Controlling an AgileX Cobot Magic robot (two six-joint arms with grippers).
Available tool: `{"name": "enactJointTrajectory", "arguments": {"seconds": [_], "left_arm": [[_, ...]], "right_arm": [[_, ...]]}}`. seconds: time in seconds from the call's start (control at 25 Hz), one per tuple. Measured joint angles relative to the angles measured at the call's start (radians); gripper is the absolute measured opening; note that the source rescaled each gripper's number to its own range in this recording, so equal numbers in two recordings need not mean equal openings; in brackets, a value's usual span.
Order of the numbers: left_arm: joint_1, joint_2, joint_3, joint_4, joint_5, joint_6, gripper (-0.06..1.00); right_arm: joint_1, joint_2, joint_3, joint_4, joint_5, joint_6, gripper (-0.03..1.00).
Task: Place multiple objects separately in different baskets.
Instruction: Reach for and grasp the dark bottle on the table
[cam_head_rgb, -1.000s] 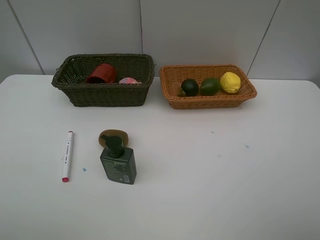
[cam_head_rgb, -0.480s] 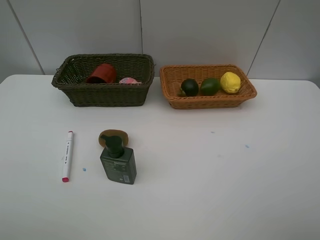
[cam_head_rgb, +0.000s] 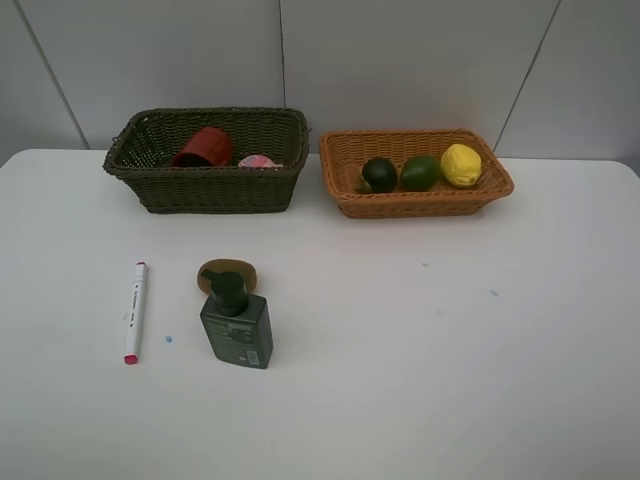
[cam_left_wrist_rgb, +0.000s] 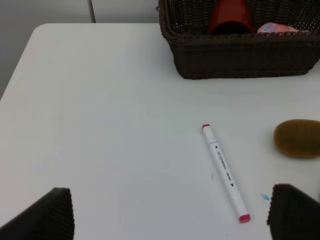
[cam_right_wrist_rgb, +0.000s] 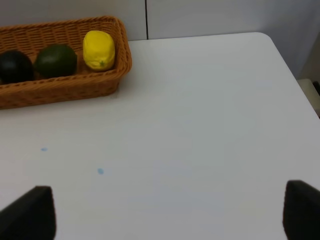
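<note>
The dark olive-brown basket (cam_head_rgb: 150, 190) at the back left holds the red cup (cam_head_rgb: 204, 146) and the pink bottle (cam_head_rgb: 259, 161). The orange-tan basket (cam_head_rgb: 420, 203) at the back right holds the dark round fruit (cam_head_rgb: 379, 174), the green avocado (cam_head_rgb: 420, 172) and the yellow lemon (cam_head_rgb: 460, 164). On the table are the white marker (cam_head_rgb: 133, 311), the dark green pump bottle (cam_head_rgb: 236, 322) and, behind it, the brown kiwi (cam_head_rgb: 228, 273). Neither arm shows in the high view. The left gripper (cam_left_wrist_rgb: 170, 215) is open above the marker (cam_left_wrist_rgb: 224, 171). The right gripper (cam_right_wrist_rgb: 170, 215) is open above bare table.
The white table (cam_head_rgb: 450, 350) ends at a grey panelled wall behind the baskets. Its right corner (cam_right_wrist_rgb: 265, 37) shows in the right wrist view. Small blue specks (cam_head_rgb: 493, 293) mark the table top.
</note>
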Motion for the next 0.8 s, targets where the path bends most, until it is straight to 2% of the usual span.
{"name": "enactJointTrajectory", "arguments": {"seconds": [0.28, 0.6, 0.72, 0.8], "left_arm": [[0.0, 0.026, -0.022, 0.0, 0.005, -0.001, 1.0], [0.002, 0.418, -0.331, -0.003, 0.027, 0.007, 1.0], [0.002, 0.59, -0.454, -0.051, 0.023, 0.068, 1.0], [0.002, 0.698, -0.517, -0.113, 0.022, 0.131, 1.0]], "right_arm": [[0.0, 0.0, 0.0, 0.001, 0.0, 0.0, 0.99], [0.0, 0.0, 0.0, 0.001, 0.0, 0.0, 0.99], [0.0, 0.0, 0.0, 0.001, 0.0, 0.0, 0.99], [0.0, 0.0, 0.0, 0.001, 0.0, 0.0, 0.99]]}}
